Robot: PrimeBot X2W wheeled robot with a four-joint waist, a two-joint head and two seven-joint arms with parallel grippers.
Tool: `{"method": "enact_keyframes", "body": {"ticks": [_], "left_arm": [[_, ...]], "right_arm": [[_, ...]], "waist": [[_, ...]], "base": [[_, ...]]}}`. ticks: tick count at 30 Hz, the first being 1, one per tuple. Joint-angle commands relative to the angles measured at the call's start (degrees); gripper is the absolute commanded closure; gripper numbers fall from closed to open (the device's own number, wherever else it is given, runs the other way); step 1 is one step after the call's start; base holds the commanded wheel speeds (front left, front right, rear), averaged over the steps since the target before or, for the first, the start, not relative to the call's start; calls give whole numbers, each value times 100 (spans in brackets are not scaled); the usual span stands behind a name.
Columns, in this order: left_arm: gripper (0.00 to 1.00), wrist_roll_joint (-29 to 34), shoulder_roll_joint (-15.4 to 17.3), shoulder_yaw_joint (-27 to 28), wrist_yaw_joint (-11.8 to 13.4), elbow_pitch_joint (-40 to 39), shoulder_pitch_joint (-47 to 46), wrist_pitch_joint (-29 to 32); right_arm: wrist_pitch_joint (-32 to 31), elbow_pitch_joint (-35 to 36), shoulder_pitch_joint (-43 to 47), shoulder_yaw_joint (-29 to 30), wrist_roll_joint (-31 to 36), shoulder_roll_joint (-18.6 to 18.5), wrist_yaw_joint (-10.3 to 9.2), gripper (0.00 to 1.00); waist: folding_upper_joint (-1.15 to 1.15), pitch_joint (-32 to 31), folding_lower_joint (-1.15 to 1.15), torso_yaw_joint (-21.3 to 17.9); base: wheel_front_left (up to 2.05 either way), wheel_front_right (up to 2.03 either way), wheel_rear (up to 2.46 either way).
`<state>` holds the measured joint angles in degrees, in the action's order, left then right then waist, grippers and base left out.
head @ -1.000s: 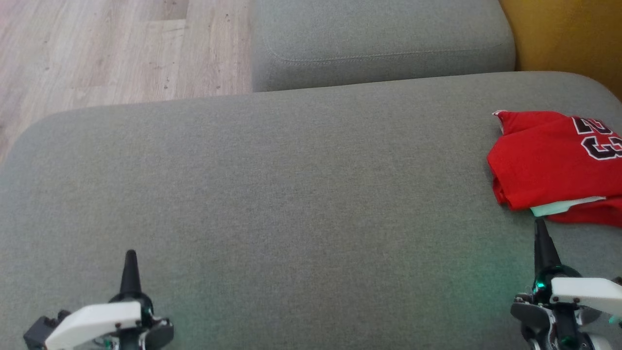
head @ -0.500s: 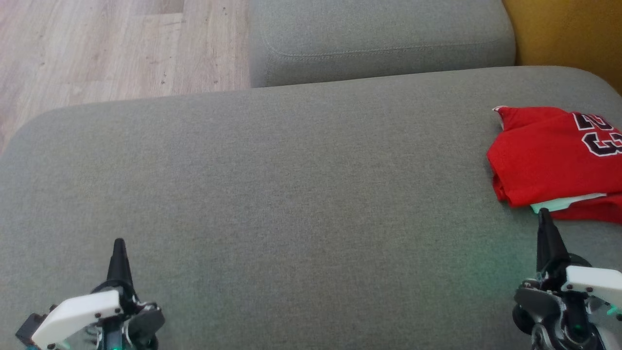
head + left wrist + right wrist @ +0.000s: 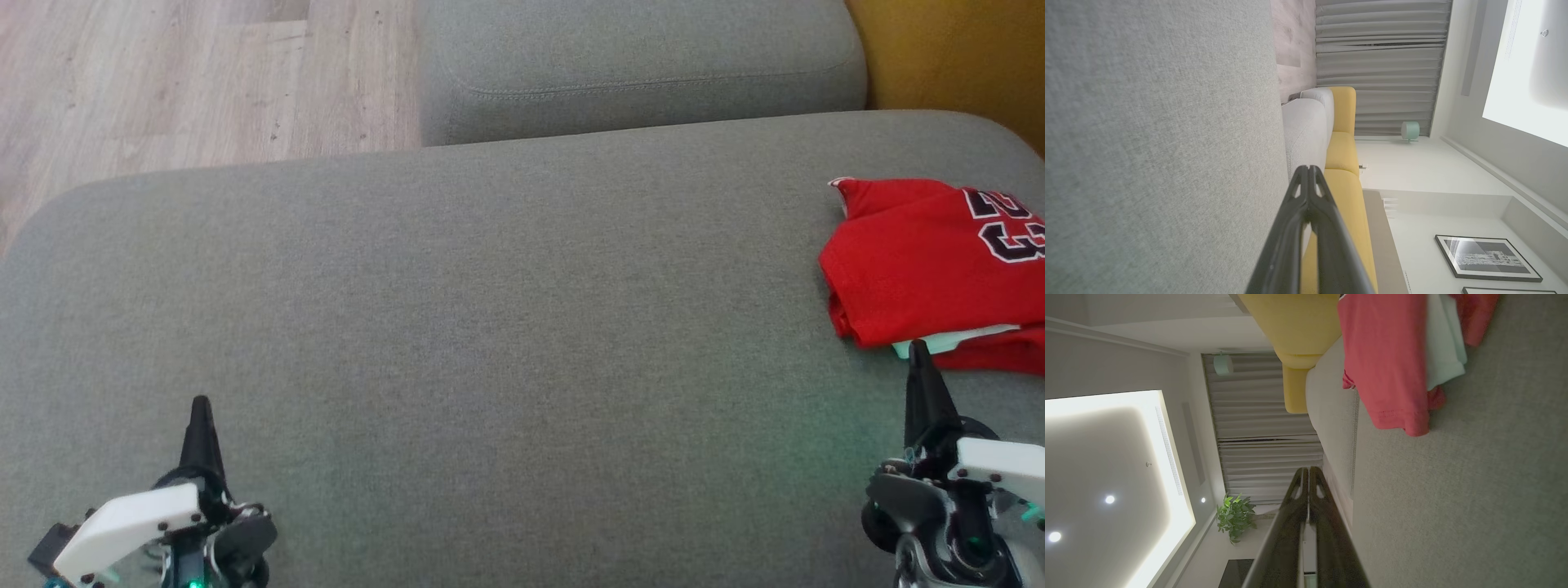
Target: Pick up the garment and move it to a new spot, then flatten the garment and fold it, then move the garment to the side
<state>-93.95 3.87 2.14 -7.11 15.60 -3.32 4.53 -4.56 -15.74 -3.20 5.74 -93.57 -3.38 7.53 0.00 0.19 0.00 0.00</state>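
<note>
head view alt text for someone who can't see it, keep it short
A folded red jersey lies at the right of a wide grey cushion. The shut right claw points at its near edge from the lower right; the shut left claw sits lower left over bare cushion. Wood floor shows upper left.
</note>
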Motion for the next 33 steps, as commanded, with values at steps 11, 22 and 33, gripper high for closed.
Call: {"method": "enact_keyframes", "body": {"ticks": [11,22,33], "left_arm": [[100,29,31,258,-37,-163,-271,51],[100,48,14,282,-37,-162,-273,70],[100,66,0,302,-37,-161,-275,86]], "right_arm": [[-63,181,-284,-82,7,-66,-4,100],[-80,179,-285,-61,24,-51,-4,100],[-96,178,-287,-42,40,-38,-4,100]], "waist": [[0,-1,0,0],[0,-1,0,0],[0,-1,0,0]], "base": [[0,0,0],[0,0,0],[0,0,0]]}}
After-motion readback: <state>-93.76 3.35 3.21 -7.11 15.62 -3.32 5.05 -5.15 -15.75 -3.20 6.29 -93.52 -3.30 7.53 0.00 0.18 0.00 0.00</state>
